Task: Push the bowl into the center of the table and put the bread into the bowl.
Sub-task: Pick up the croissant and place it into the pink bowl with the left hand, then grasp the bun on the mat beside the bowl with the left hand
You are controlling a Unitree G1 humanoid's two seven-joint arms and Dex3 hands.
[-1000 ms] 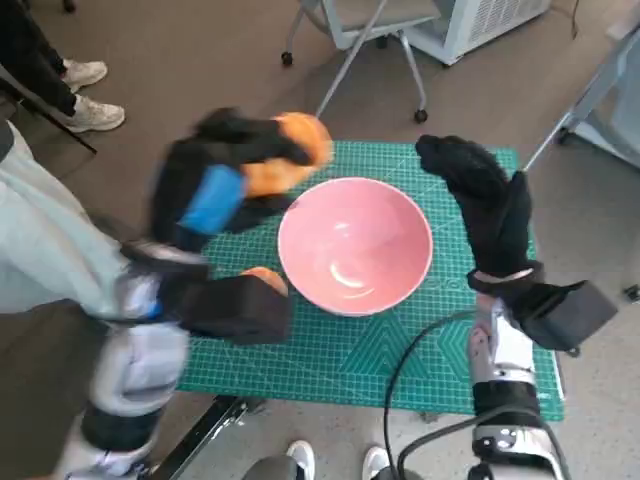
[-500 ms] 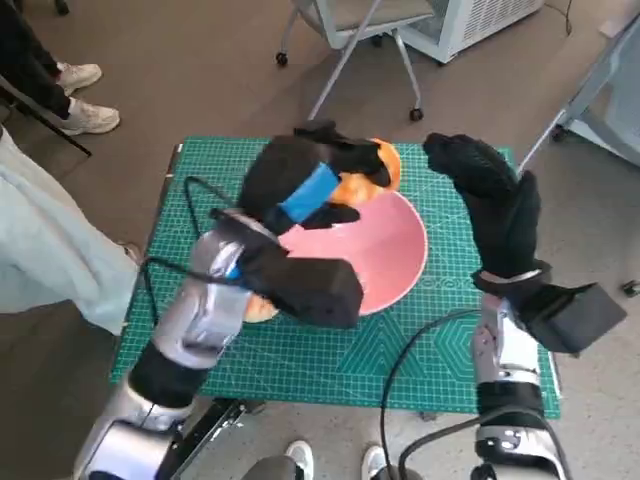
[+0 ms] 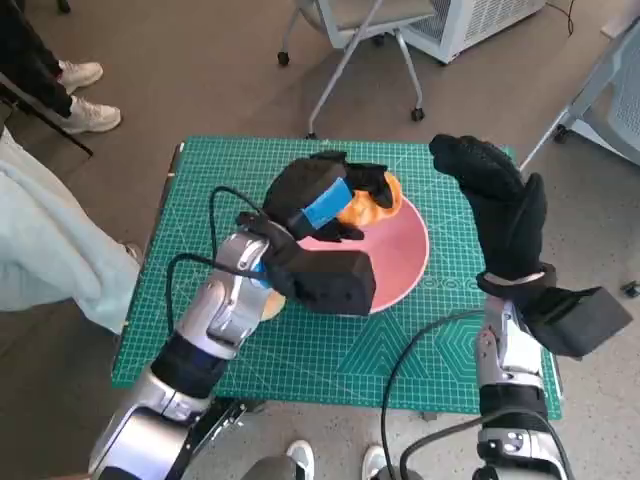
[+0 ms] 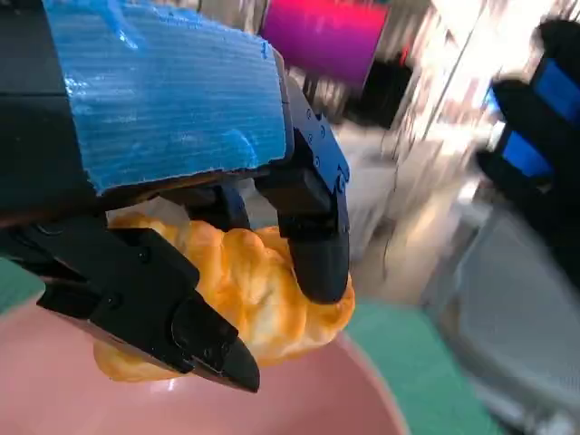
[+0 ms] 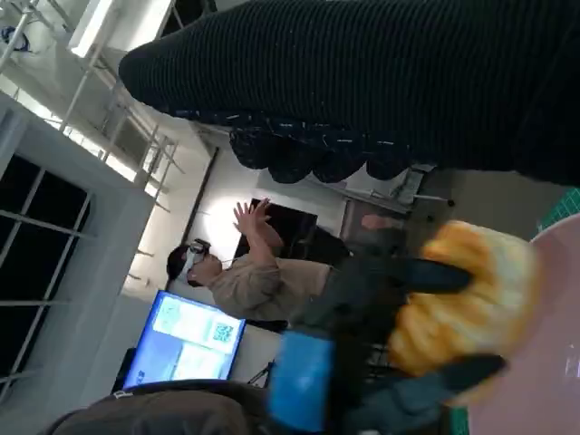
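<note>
A pink bowl (image 3: 400, 262) sits on the green cutting mat (image 3: 210, 200), near its middle and a little to the right. My left hand (image 3: 318, 200) grips an orange-yellow bread roll (image 3: 368, 200) and holds it over the bowl's far rim. In the left wrist view the black fingers (image 4: 313, 231) wrap the bread (image 4: 249, 290) just above the pink bowl (image 4: 54, 381). My right hand (image 3: 500, 205) is raised beside the bowl's right side, fingers apart, holding nothing. The right wrist view shows the bread (image 5: 467, 294) in the left hand (image 5: 362, 362).
A second orange bread piece (image 3: 266, 303) lies on the mat, mostly hidden under my left forearm. An office chair base (image 3: 345, 60) stands beyond the table. A person's legs (image 3: 40, 250) and shoes (image 3: 90, 115) are at the left. Another person (image 5: 245, 272) shows in the right wrist view.
My left hand has carried the bread rightward from the mat's left side to above the bowl's far rim and lowered it. The right hand has stayed raised beside the bowl.
</note>
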